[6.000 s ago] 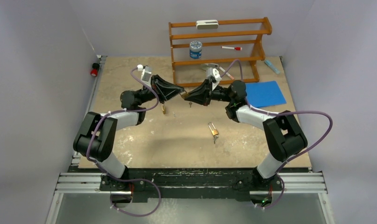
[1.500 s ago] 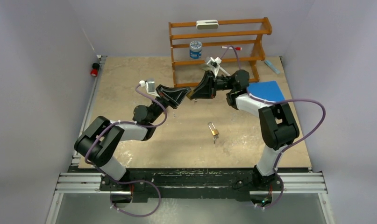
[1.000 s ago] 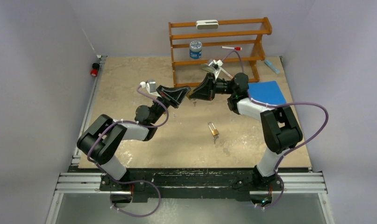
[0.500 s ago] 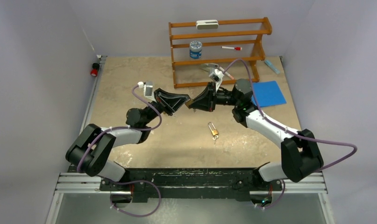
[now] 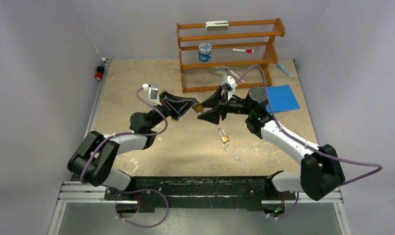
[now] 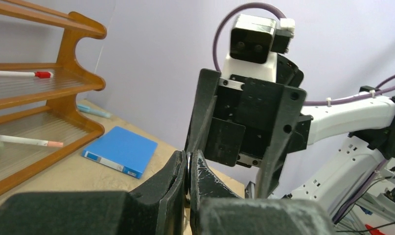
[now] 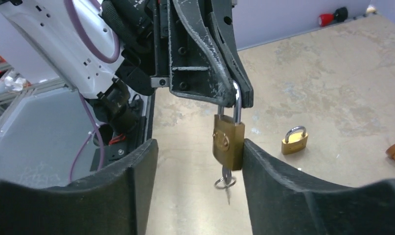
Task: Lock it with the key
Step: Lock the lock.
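1. Clamped tight, the left gripper (image 7: 233, 95) held the steel shackle of a brass padlock (image 7: 228, 142), which hung upright beneath its fingertips at the centre of the right wrist view.
2. We saw a key (image 7: 226, 183) with a small ring standing in the bottom of that padlock, pointing straight down.
3. The right gripper (image 7: 200, 156) stood partly open and had hold of nothing. Its fingers flanked the padlock body: the one on the right of the frame was touching or just beside the brass edge, we could not tell which, and the one on the left was well apart.
4. From the left wrist view, we saw the left fingers (image 6: 178, 171) pressed together, with the spread jaws of the other arm facing them.
5. In the top view the two grippers met nose to nose above the tabletop (image 5: 136, 83), slightly above the frame's centre.
6. A second padlock (image 5: 224, 137) lay on the tabletop below and to the right of that meeting point, apart from both arms.
7. Toward the top of the frame we noted a wooden rack (image 5: 244, 35), and to its lower right a blue notebook (image 5: 278, 98) lying flat.
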`<state>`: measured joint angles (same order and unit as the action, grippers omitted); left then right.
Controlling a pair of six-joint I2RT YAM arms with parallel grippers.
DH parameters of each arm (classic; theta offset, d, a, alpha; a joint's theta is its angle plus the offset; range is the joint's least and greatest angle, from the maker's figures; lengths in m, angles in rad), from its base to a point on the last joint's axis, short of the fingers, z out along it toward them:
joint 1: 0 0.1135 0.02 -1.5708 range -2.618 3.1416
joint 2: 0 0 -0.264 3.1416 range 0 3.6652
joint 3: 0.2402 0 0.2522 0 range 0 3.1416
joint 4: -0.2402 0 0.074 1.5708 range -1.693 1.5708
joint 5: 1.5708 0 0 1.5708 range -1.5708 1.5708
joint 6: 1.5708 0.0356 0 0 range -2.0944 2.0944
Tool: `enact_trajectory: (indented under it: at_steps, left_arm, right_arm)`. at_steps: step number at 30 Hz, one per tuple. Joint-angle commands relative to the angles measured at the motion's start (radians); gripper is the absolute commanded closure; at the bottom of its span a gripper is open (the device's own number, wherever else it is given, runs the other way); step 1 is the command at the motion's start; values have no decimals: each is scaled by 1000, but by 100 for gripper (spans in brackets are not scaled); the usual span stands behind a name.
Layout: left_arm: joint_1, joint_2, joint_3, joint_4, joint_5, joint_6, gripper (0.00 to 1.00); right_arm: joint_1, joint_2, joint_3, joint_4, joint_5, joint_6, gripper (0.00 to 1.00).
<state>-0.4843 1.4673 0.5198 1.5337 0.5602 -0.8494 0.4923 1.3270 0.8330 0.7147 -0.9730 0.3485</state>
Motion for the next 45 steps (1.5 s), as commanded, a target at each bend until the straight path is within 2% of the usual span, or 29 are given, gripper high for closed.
enact_trajectory:
  at_steps: [1, 3, 5, 6, 10, 17, 21, 28, 36, 43, 44, 45]
  left_arm:
    - [30, -53, 33, 90, -58, 61, 100]
    - [30, -78, 39, 56, -55, 79, 100]
    - [32, -107, 40, 12, -55, 99, 100]
    - [32, -123, 38, -6, -55, 109, 100]
    - [32, -168, 33, -56, -51, 138, 100]
    - [33, -186, 33, -69, -36, 138, 100]
    - [33, -196, 28, -68, -34, 135, 100]
    - [33, -202, 29, -65, -28, 125, 100]
    - [33, -173, 35, -7, -19, 86, 100]
    - [33, -170, 40, 0, -19, 84, 100]
    - [33, -168, 40, 0, -20, 84, 100]
    - [33, -167, 41, 1, -19, 83, 100]
  right_arm:
    - [-9, -99, -36, 139, 58, -18, 29]
    - [-20, -129, -71, 157, 105, -19, 20]
    - [-33, -159, -114, 206, 155, -8, 4]
    - [-37, -171, -137, 233, 174, -2, 1]
    - [-42, -160, -174, 279, 158, -3, 1]
    - [-42, 10, -124, 444, -4, 107, 1]
    - [-40, 43, -125, 565, 5, 159, 1]
    - [-40, 63, -120, 639, 56, 152, 2]
    - [-15, 133, -64, 656, 68, 153, 11]
    - [3, 164, -30, 631, 54, 151, 25]
    - [4, 165, -27, 629, 52, 153, 28]
    - [4, 169, -22, 627, 45, 153, 39]
